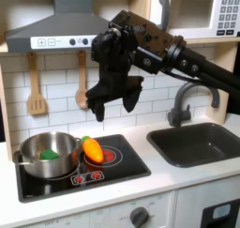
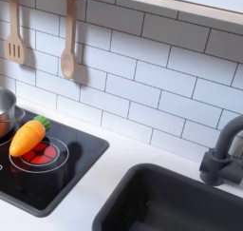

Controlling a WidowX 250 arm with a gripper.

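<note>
Orange carrot lies on the stove top, beside the silver pot, its green top toward the wall in the second exterior view. The gripper hangs well above it, fingers apart and empty. Nothing is grasped yet; the lowering and the closing on the carrot are, by my judgement, all left. Sink sits on the first exterior view's right.

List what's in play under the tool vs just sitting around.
In play: tool, hanging above the stove; carrot on the burner; silver pot with something green inside.
Lying about: wooden spatula, wooden spoon, sink, faucet, microwave.
</note>
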